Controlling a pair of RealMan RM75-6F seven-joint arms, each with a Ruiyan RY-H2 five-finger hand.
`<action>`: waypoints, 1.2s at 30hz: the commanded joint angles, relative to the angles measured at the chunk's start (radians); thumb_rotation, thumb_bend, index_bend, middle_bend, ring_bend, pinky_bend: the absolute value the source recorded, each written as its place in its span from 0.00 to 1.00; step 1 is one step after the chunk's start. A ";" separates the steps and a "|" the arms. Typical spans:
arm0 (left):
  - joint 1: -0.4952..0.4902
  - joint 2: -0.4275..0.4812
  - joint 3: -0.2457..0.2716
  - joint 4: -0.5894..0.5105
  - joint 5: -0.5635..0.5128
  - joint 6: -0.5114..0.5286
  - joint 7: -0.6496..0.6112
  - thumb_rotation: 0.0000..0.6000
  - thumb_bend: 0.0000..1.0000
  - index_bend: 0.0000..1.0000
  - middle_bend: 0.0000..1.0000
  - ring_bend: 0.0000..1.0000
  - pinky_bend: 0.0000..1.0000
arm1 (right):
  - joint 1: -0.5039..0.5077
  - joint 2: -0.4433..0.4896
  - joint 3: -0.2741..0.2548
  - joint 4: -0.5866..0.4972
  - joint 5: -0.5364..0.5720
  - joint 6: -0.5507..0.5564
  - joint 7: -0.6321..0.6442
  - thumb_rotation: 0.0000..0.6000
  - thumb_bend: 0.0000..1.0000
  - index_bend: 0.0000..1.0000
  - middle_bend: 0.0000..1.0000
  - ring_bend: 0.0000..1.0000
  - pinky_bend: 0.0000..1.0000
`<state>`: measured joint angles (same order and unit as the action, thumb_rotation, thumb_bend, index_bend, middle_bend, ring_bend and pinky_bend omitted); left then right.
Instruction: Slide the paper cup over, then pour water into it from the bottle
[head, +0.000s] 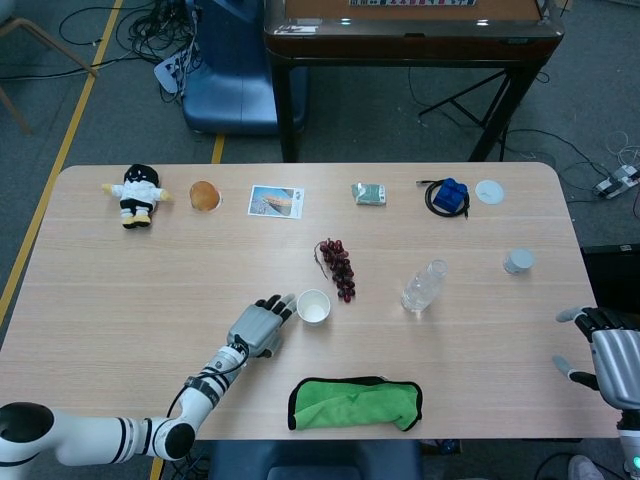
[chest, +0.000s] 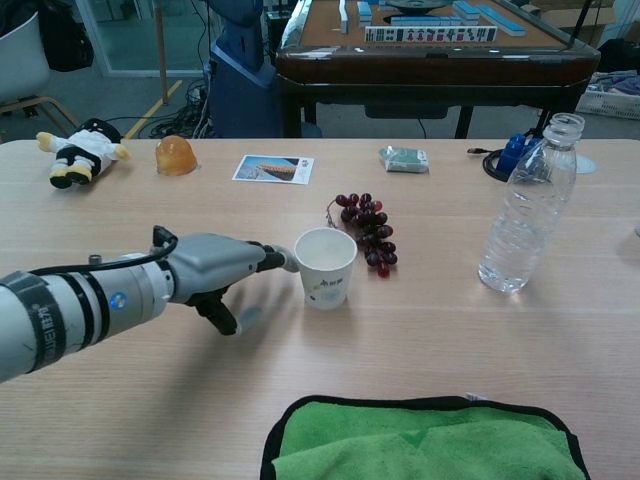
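While one cup (chest: 325, 267) was touched by the spread, empty left hand (chest: 222, 270), one bottle (chest: 526, 206) stood right; the right hand (head: 608, 352) was empty, fingers spread.

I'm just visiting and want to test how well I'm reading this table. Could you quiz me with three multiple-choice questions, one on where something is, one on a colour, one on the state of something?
1. What lies right beside the paper cup, on the side away from the left hand?
A. the plush doll
B. the bunch of grapes
C. the blue block

2. What colour is the cloth at the near table edge?
A. green
B. red
C. white

3. How does the water bottle stand?
A. lying on its side, capped
B. held in the right hand
C. upright on the table, cap off

Answers: 1 B, the chest view shows the grapes just past the cup. 2 A, the cloth is bright green with a dark border. 3 C, its neck is open and nothing grips it; the right hand waits at the table's edge.
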<state>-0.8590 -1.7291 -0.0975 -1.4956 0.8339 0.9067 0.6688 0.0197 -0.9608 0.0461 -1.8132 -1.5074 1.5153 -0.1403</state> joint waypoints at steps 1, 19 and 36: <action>-0.008 -0.008 -0.002 0.002 -0.003 -0.001 0.003 1.00 0.51 0.00 0.00 0.00 0.16 | -0.001 0.001 0.000 -0.001 0.000 0.001 0.001 1.00 0.11 0.41 0.38 0.33 0.46; -0.063 -0.057 -0.011 -0.010 -0.030 0.006 0.038 1.00 0.51 0.00 0.00 0.00 0.16 | 0.002 0.004 0.000 -0.002 0.003 -0.006 0.008 1.00 0.11 0.41 0.38 0.33 0.46; -0.054 0.003 0.013 -0.069 -0.039 0.055 0.048 1.00 0.50 0.00 0.00 0.00 0.16 | 0.008 -0.007 -0.003 0.006 0.010 -0.025 -0.002 1.00 0.11 0.41 0.38 0.33 0.46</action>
<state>-0.9212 -1.7484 -0.0908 -1.5465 0.7937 0.9517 0.7162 0.0275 -0.9673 0.0429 -1.8069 -1.4980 1.4907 -0.1425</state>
